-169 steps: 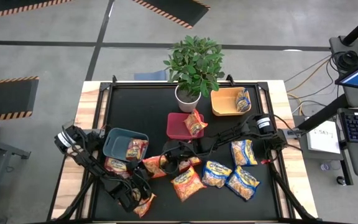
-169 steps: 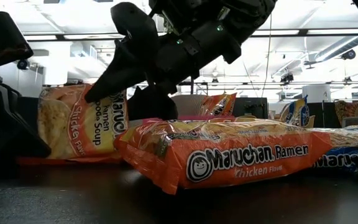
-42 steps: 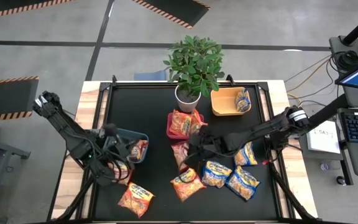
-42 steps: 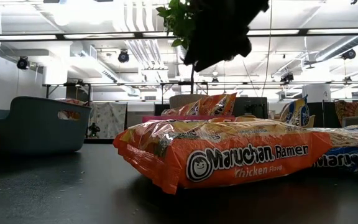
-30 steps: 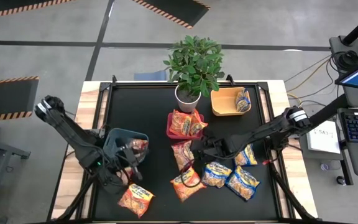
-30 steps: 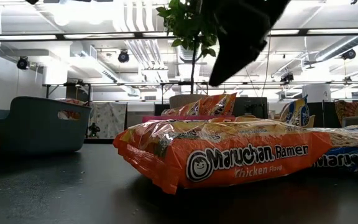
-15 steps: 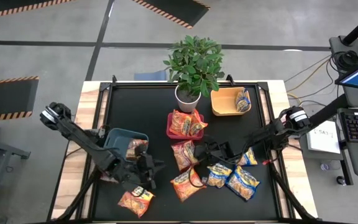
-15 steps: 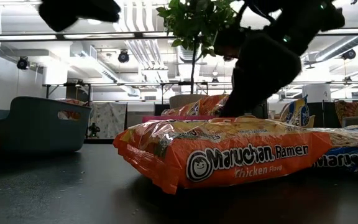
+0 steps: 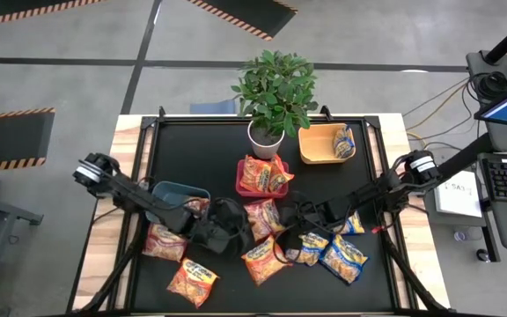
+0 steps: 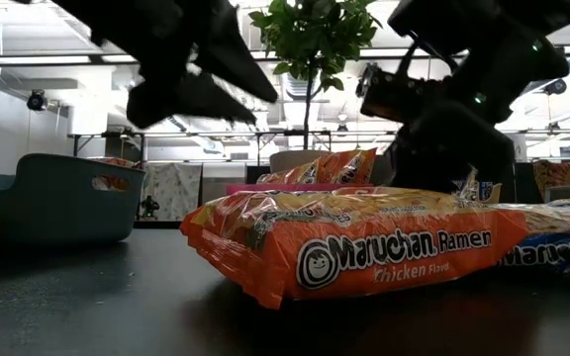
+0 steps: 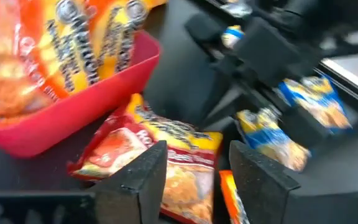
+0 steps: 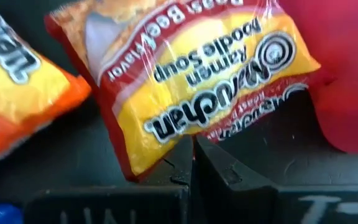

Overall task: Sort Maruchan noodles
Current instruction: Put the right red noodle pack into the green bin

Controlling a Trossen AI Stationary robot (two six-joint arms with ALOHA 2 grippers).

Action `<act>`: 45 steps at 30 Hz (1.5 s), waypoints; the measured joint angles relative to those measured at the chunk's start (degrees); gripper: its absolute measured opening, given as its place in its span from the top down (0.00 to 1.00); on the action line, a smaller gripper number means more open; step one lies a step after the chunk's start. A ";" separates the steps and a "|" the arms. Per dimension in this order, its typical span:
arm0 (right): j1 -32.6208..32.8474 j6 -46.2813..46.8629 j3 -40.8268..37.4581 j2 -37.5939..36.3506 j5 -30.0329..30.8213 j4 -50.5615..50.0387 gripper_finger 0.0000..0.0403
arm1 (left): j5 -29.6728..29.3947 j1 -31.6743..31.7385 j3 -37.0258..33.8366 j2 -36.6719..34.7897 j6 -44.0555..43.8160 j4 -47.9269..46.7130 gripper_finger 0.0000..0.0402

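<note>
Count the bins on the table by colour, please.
Red bin: 1
Orange bin: 1
Grey-blue bin: 1
Total: 3

You look straight down on the whole table point(image 9: 130, 132) from the high view; the low view sits at tabletop level, facing across into the room. Both wrist views ride close — each shares the red-and-yellow packet point(image 11: 160, 149) by the red bin point(image 11: 61, 112) with the high view.
</note>
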 joint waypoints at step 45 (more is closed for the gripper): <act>0.00 -1.96 -0.14 4.45 0.66 3.37 0.98 | 11.85 7.61 0.04 13.01 -17.04 2.35 0.37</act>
